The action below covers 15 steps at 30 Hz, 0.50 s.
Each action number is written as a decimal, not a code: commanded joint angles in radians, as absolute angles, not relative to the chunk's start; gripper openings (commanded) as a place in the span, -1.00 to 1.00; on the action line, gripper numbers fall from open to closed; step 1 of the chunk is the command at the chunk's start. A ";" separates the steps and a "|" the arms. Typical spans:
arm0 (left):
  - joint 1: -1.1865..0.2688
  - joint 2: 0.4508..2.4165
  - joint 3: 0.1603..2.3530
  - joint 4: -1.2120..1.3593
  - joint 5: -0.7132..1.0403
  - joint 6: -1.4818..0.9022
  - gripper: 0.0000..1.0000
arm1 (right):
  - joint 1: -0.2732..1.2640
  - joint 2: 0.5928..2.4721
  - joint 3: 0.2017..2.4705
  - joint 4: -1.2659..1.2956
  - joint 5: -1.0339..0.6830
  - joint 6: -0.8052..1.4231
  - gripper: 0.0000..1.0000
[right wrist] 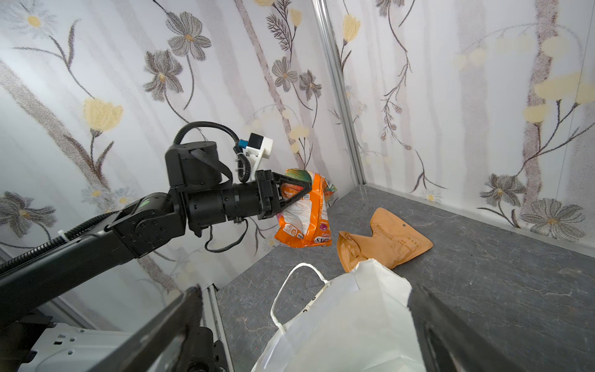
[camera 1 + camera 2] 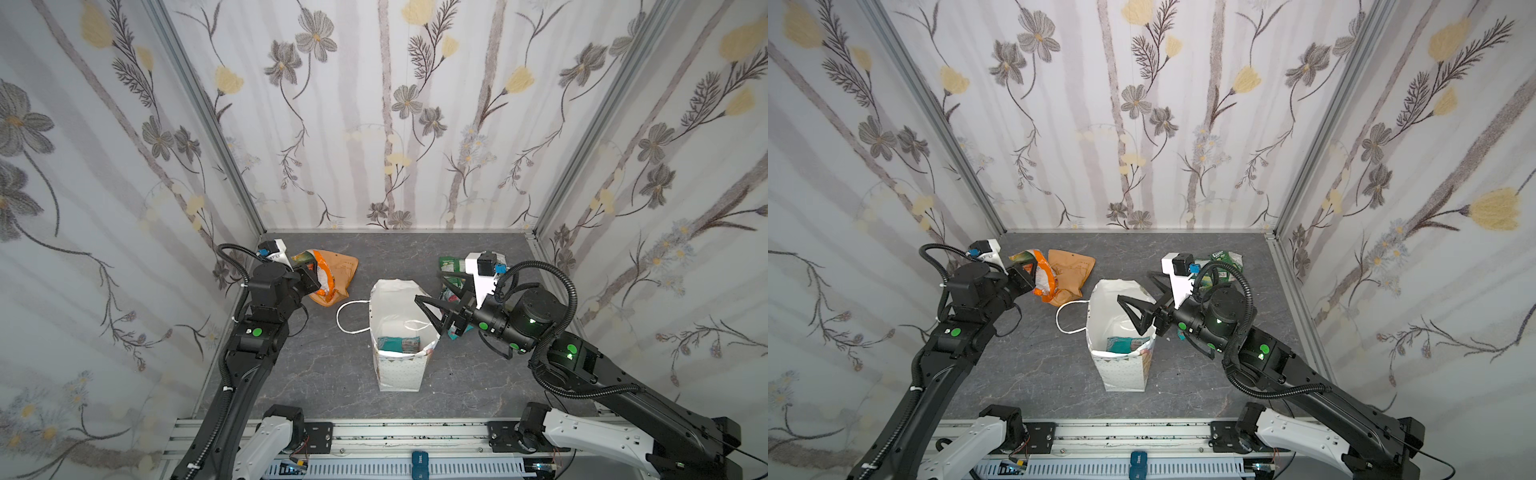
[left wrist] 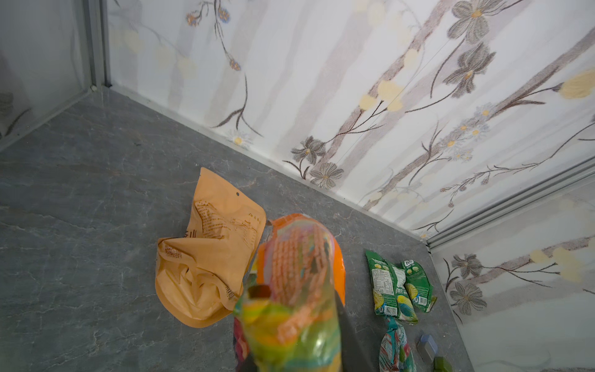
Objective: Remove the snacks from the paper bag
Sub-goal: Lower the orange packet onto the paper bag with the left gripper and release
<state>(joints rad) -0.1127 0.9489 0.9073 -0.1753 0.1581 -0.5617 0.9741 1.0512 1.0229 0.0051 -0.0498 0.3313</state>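
At lower centre the bag (image 2: 397,370) stands upright, a teal packet (image 2: 390,344) inside. From the right, the bent right arm (image 2: 582,361) holds the right gripper (image 2: 428,286) splayed wide and empty over the bag's mouth. Farther back, left of centre, the left arm (image 2: 253,345) reaches level, left gripper (image 1: 306,190) clenched on an orange packet (image 1: 304,222) hanging beside the tan pouch (image 2: 347,266).

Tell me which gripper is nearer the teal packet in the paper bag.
Right. The right gripper hangs open over the paper bag, above the teal packet; the left gripper is beyond its left side, gripping the orange-white packet.
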 commanded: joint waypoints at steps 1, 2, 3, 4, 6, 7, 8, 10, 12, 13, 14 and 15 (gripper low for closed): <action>-0.072 1.024 0.888 -0.010 0.339 -0.674 -0.62 | 0.973 1.050 1.022 0.024 -0.066 0.333 0.99; -0.060 1.058 0.886 0.015 0.370 -0.691 -0.62 | 0.973 1.051 1.019 0.022 -0.067 0.331 0.99; -0.053 1.087 0.888 0.035 0.388 -0.702 -0.62 | 0.972 1.051 1.020 0.023 -0.068 0.331 0.99; -0.048 1.119 0.889 0.055 0.400 -0.711 -0.62 | 0.973 1.052 1.020 0.022 -0.070 0.331 0.99; -0.045 1.176 0.894 0.088 0.405 -0.725 -0.63 | 0.973 1.054 1.020 0.021 -0.073 0.329 0.99; -0.043 1.203 0.902 0.104 0.407 -0.725 -0.63 | 0.971 1.055 1.019 0.020 -0.075 0.327 0.99; -0.044 1.239 0.913 0.111 0.409 -0.724 -0.63 | 0.970 1.056 1.019 0.019 -0.077 0.324 0.99; -0.043 1.313 0.942 0.127 0.430 -0.721 -0.64 | 0.971 1.058 1.020 0.017 -0.077 0.320 0.99; -0.043 1.391 0.978 0.137 0.472 -0.727 -0.65 | 0.971 1.059 1.021 0.014 -0.075 0.316 0.99; -0.045 1.427 0.997 0.147 0.492 -0.732 -0.66 | 0.971 1.061 1.020 0.011 -0.072 0.316 0.99; -0.046 1.466 1.009 0.157 0.501 -0.739 -0.66 | 0.971 1.063 1.020 0.010 -0.072 0.314 0.99; -0.049 1.494 1.019 0.167 0.502 -0.742 -0.66 | 0.971 1.066 1.020 0.008 -0.071 0.313 0.99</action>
<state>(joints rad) -0.0460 1.4399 0.9905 0.0669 0.4393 -0.7124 0.9710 1.0576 1.0222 0.0021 -0.0715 0.3275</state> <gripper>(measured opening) 0.189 0.996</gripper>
